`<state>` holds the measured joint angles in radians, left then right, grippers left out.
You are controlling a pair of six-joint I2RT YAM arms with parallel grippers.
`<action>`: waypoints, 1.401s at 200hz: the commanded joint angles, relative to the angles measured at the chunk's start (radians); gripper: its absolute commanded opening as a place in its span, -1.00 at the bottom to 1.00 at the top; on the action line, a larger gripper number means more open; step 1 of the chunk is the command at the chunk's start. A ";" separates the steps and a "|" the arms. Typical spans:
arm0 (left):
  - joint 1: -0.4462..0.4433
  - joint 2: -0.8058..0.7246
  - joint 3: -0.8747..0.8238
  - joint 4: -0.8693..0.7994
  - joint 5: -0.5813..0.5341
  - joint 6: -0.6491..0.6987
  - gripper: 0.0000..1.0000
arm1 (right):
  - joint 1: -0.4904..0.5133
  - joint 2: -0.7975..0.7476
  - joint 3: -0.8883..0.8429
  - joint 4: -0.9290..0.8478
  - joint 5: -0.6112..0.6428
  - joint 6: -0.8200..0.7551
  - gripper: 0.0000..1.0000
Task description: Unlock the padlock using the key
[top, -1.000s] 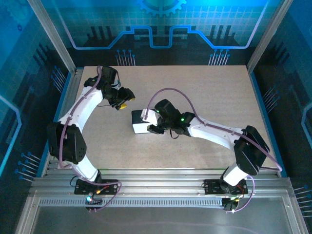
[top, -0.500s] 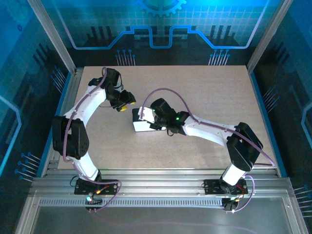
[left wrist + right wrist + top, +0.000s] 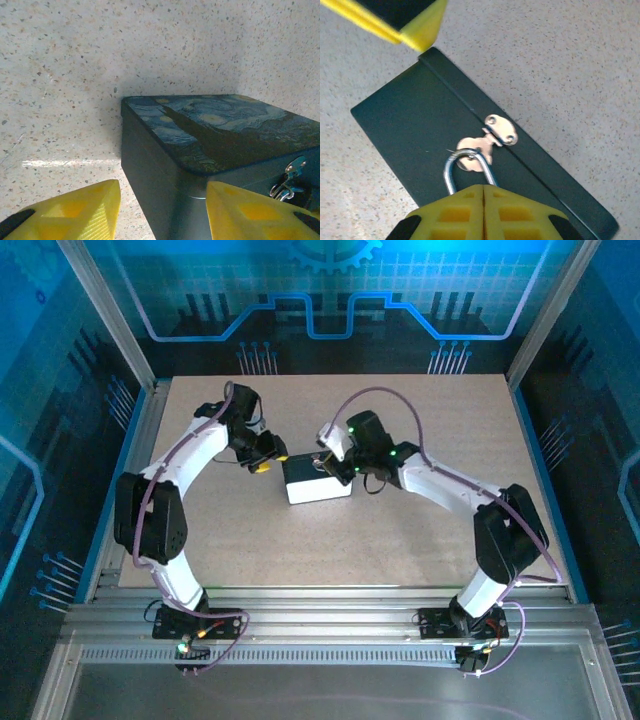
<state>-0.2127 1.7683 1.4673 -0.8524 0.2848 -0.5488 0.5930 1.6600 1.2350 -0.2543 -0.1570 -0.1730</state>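
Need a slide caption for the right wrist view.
Right gripper, shut, at the silver padlock shackle looped through the metal hasp of the dark tin box.

The speckled table looks matt, the painted box smooth, its metal hasp and padlock shackle shiny.

Speckled beige worktop, carrying a dark rectangular box near its middle. Swirling night-sky print across the lid; silver hasp on one side. Blue circuit-patterned backdrop behind.

A speckled beige table carries a dark painted box near its middle
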 commanded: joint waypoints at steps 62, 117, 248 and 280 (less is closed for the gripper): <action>-0.016 0.025 0.053 -0.018 0.020 0.020 -0.02 | -0.055 -0.010 0.083 -0.157 -0.237 -0.016 -0.28; -0.016 0.054 0.114 -0.081 0.026 0.100 0.01 | -0.057 -0.018 0.072 -0.210 -0.209 -0.419 -0.02; -0.019 0.061 0.100 -0.055 0.063 0.126 0.00 | -0.057 0.097 0.116 -0.220 -0.174 -0.663 -0.03; -0.019 0.058 0.102 -0.057 0.060 0.127 0.00 | -0.051 0.106 0.109 -0.223 -0.152 -0.660 -0.15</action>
<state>-0.2256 1.8214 1.5589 -0.8932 0.3225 -0.4416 0.5343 1.7473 1.3308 -0.4541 -0.3218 -0.8150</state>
